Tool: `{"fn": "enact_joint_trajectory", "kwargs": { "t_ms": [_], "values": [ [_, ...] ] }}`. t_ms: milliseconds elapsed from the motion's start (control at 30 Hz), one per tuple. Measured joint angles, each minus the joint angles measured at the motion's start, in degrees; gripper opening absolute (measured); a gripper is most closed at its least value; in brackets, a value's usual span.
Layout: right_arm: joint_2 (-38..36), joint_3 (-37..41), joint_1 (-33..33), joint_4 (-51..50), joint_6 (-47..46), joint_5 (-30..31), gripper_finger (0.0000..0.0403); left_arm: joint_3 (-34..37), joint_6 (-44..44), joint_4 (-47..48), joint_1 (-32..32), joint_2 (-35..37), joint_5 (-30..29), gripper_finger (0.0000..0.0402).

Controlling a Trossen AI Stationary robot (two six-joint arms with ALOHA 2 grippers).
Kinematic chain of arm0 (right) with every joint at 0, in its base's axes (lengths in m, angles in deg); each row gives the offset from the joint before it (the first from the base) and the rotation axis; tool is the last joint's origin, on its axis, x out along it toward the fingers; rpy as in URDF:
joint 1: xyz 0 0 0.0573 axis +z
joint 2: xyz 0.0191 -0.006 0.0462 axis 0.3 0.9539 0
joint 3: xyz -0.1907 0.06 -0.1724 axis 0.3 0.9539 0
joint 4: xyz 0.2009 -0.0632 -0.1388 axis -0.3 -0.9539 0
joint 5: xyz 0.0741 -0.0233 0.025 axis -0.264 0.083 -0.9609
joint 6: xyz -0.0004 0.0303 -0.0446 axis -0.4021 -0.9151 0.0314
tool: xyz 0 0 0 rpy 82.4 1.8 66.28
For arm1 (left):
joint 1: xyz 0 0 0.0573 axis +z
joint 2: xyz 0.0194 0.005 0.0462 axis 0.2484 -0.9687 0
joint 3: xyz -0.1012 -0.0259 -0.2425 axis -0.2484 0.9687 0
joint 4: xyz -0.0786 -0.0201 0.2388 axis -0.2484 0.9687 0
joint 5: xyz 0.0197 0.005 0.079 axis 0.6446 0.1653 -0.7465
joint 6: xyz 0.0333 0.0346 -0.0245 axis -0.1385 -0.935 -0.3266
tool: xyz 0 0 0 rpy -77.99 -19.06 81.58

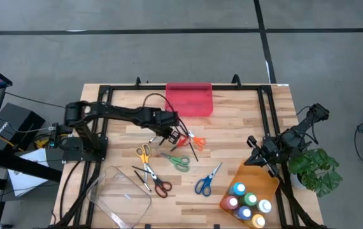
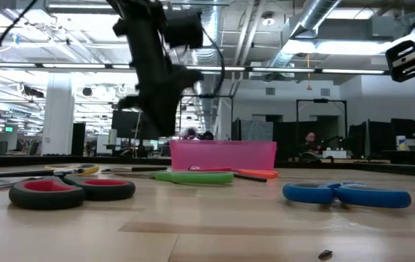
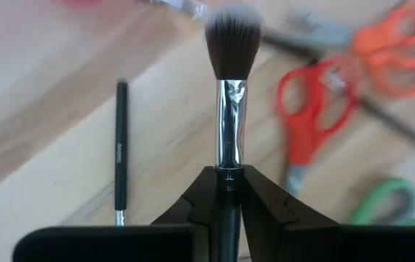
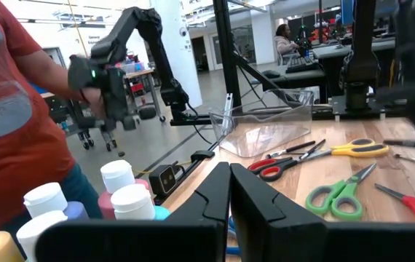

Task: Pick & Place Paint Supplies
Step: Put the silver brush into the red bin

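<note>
Jaws clamping brush (image 3: pixel 231 109), scissors (image 3: pixel 303 127) beside

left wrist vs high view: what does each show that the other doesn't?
Left wrist only: the left gripper is shut on a brush with a silver ferrule and dark bristles, with a thin black stick lying apart from it on the wood.

High view only: the clear tray, the orange tray holding paint bottles, the yellow scissors, the blue scissors, and the right gripper waiting by the orange tray.

Both: the red tray, the green scissors, orange scissors and the table.
</note>
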Motion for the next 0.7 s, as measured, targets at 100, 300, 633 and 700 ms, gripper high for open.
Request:
{"fn": "enact_joint_trajectory", "kwargs": {
  "t_ms": [100,300,633,700],
  "values": [
    [0.0,0.0,0.0,0.0,0.0,0.0,0.0008,-0.1,1.7,-1.7,-0.4,5.2,-0.4,0.0032],
    [0.0,0.0,0.0,0.0,0.0,0.0,0.0008,-0.2,2.7,-12.8,-3.8,14.7,-3.3,0.0032],
    [0.1,0.0,0.0,0.0,0.0,0.0,0.0008,-1.0,0.2,-20.1,-5.1,21.6,-7.9,0.0032],
    [0.1,0.0,0.0,0.2,0.0,0.0,0.0008,-2.6,-2.3,-19.5,-3.7,21.2,-7.3,0.0032]
  ]
}}
